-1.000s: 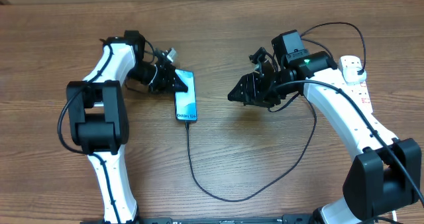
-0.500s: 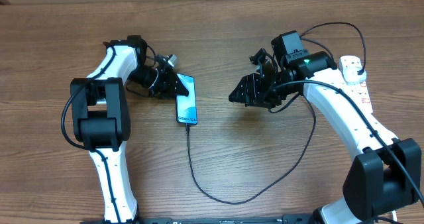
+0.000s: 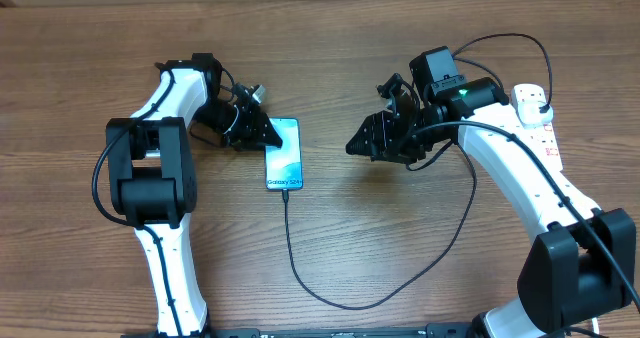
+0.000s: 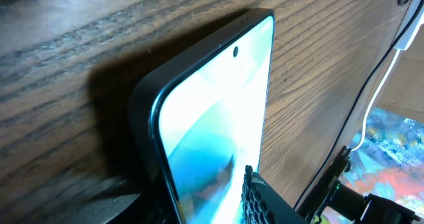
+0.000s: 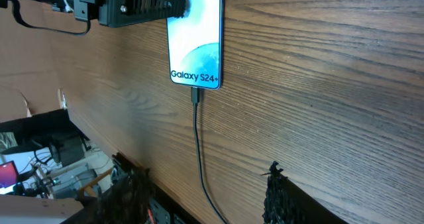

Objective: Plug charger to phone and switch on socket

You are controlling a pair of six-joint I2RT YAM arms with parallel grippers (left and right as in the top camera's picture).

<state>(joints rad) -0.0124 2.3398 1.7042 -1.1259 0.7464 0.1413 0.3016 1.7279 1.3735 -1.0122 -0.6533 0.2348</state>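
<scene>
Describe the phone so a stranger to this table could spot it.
On the wooden table, look beside the left gripper. The phone lies flat there: the only glowing blue screen, with a thin black charger cable plugged into its near end.

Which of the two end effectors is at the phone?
The left end effector: it sits at the phone's top end. The right end effector hangs well apart.

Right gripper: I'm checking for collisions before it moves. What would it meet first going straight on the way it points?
Probably the table top, just short of the phone's lower end where the charger is plugged in.
</scene>
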